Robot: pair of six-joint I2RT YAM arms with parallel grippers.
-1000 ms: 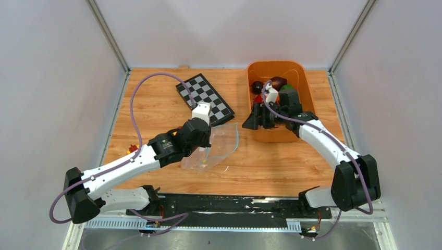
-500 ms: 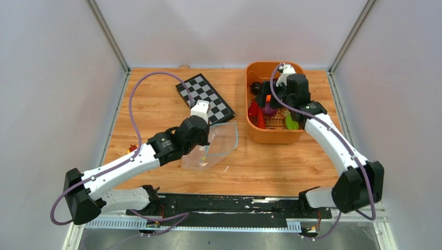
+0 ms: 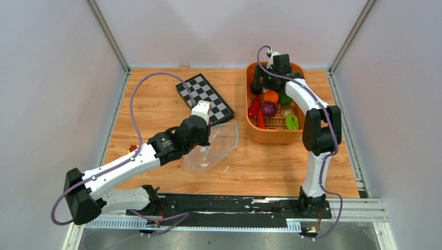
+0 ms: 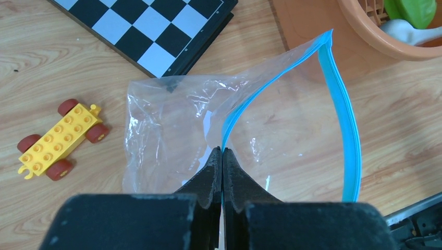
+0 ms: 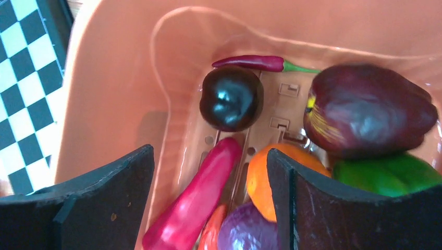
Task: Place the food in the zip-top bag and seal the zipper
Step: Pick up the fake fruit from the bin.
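1. The left hand (image 4: pixel 222 151) is closed. Its two fingertips are pressed together on one lip of the light-blue zipper (image 4: pixel 344 104).
2. The zipper's mouth is parted. One lip runs up from the fingertips. The other lip arcs out to the right and meets it at the far corner, close to the basket.
3. The clear zip-top bag (image 4: pixel 172 120) lies crinkled on the wooden counter (image 4: pixel 52 78), between the chessboard (image 4: pixel 151 26) and the orange basket (image 5: pixel 114 78). Its far edge lies just beside the chessboard's corner.
4. A yellow toy car (image 4: pixel 60 138) stands on the counter to the left of the bag, apart from it.
5. The right hand (image 5: pixel 208 156) is open and grips nothing. Its fingers stand wide apart above the far left part of the basket.
6. The food lies in the basket:
   - a long red pepper (image 5: pixel 198 203) below the open fingers;
   - a dark round fruit (image 5: pixel 232 99);
   - a thin red chili (image 5: pixel 255 62) at the far wall;
   - a dark purple pepper (image 5: pixel 370 109);
   - an orange fruit (image 5: pixel 260 177);
   - a green piece (image 5: pixel 385 174);
   - a purple piece (image 5: pixel 250 232).
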